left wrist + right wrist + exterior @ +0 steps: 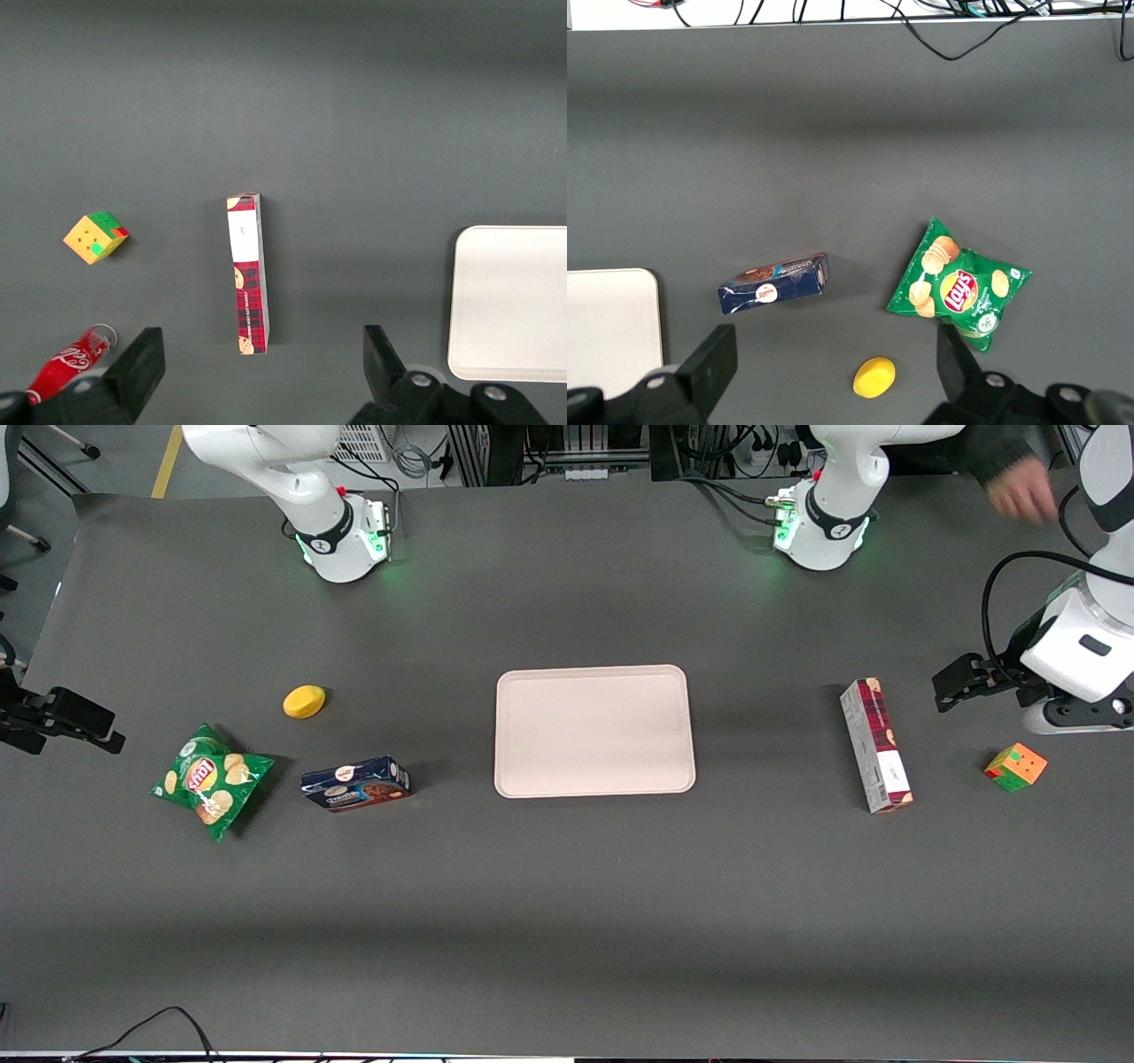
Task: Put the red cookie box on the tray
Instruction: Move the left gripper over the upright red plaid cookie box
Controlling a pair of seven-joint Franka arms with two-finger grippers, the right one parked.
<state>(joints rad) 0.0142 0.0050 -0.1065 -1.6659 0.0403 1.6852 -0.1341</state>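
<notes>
Tool: held spread wide (261,372) above the dark table (567,921), nothing gripped, toward the working arm's end; its two black fingers (142,363) are seen apart in the left wrist view, with the red cookie box framed between them below.
Red cookie box: a long narrow box (875,745) (247,273) laid on the table, well apart from the tray, between the tray and the cube; its red plaid face and a white-grey printed side are both shown.
Tray: a pale pinkish-beige tray (594,731) (509,301) set flat at the middle of the table, with nothing seen on it.
Cube: a small coloured puzzle cube (1015,766) (96,236) placed near the red box, toward the working arm's end of the table.
Bottle: a red cola bottle (66,365) partly seen in the left wrist view, near the cube.
Parked arm's end: a dark blue cookie box (355,783), a green chip bag (211,779) and a yellow lemon-like object (304,701) are spread out on the table.
</notes>
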